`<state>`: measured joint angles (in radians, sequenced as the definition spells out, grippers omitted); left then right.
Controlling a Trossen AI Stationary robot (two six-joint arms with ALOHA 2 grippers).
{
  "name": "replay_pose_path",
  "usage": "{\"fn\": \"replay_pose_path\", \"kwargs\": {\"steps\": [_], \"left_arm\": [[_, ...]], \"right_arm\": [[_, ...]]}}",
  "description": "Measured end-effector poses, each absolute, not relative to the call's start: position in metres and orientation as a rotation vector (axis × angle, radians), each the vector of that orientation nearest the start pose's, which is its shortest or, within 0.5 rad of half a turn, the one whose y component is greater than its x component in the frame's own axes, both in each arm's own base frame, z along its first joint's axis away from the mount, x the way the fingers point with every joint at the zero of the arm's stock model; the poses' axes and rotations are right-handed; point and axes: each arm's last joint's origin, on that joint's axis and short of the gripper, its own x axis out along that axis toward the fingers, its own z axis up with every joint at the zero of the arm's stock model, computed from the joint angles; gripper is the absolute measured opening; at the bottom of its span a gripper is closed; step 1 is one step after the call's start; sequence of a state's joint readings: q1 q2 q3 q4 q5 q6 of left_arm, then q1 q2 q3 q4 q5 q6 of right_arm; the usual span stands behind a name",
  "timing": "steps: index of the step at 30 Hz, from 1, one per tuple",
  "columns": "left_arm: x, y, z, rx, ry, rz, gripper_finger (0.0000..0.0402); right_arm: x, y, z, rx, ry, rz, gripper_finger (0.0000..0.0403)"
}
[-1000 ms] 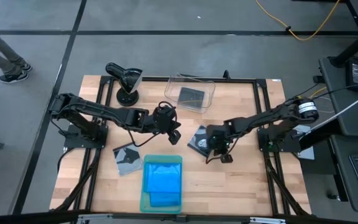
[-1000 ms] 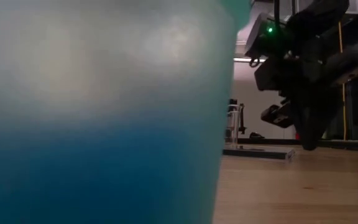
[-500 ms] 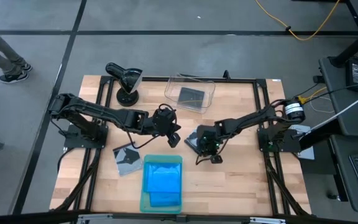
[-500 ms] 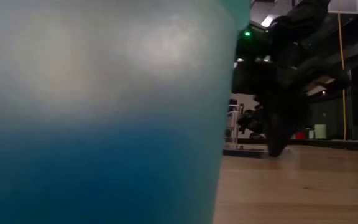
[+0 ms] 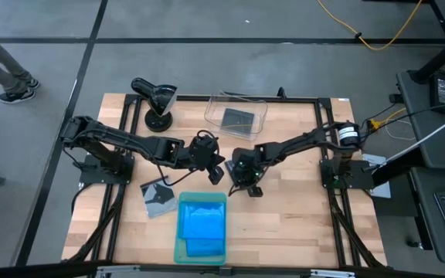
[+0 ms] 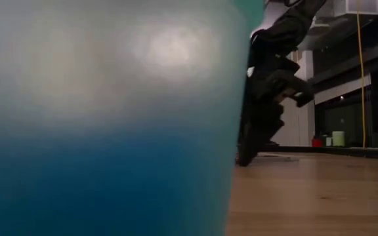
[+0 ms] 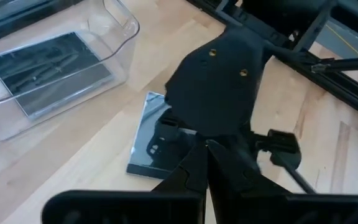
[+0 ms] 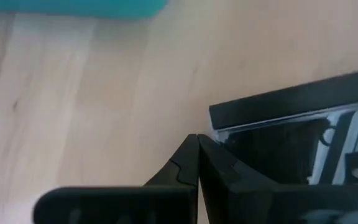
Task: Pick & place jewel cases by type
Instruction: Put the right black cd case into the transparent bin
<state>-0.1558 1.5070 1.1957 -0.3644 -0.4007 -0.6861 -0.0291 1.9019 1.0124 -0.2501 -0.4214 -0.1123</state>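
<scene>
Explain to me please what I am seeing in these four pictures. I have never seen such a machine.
Two robot arms work at a wooden table. One picture looks down from above, one looks level across the tabletop, and two come from cameras on the wrists. A clear bin holds one dark case. A green tray holds blue cases. One dark case lies loose beside the tray. The right gripper, fingers shut, presses against another dark case lying flat mid-table; it holds nothing. The left gripper, also shut and empty, waits nearby.
</scene>
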Motion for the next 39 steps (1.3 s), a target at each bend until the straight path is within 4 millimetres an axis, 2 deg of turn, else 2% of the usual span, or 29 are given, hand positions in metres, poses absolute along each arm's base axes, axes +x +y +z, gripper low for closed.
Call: {"fn": "replay_pose_path", "kwargs": {"steps": [10, 18, 22, 26, 30, 32, 35, 39], "left_arm": [[0.326, -0.04, 0.29, -0.476, 0.536, 0.447, 0.0003], [0.326, -0.04, 0.29, -0.479, 0.535, 0.448, 0.0003], [0.326, -0.039, 0.29, -0.478, 0.54, 0.452, 0.0003], [0.325, -0.036, 0.291, -0.485, 0.541, 0.457, 0.0003], [0.32, -0.036, 0.298, -0.501, 0.52, 0.463, 0.0003], [0.316, -0.035, 0.3, -0.491, 0.524, 0.482, 0.0003], [0.312, -0.033, 0.301, -0.478, 0.536, 0.503, 0.0003], [0.312, -0.027, 0.299, -0.484, 0.549, 0.522, 0.0003]], "right_arm": [[0.365, -0.021, 0.118, 0.142, 1.042, 0.325, 0.0009], [0.368, -0.018, 0.129, 0.15, 1.042, 0.335, 0.0009], [0.374, -0.013, 0.16, 0.092, 0.994, 0.354, 0.0009], [0.367, -0.014, 0.196, 0.029, 0.95, 0.251, 0.0009], [0.341, -0.025, 0.224, 0.029, 0.96, 0.035, 0.0009], [0.322, -0.03, 0.229, 0.047, 0.996, -0.08, 0.0009], [0.292, -0.033, 0.231, 0.084, 1.017, -0.204, 0.0009], [0.253, -0.034, 0.217, 0.147, 1.043, -0.267, 0.001]]}}
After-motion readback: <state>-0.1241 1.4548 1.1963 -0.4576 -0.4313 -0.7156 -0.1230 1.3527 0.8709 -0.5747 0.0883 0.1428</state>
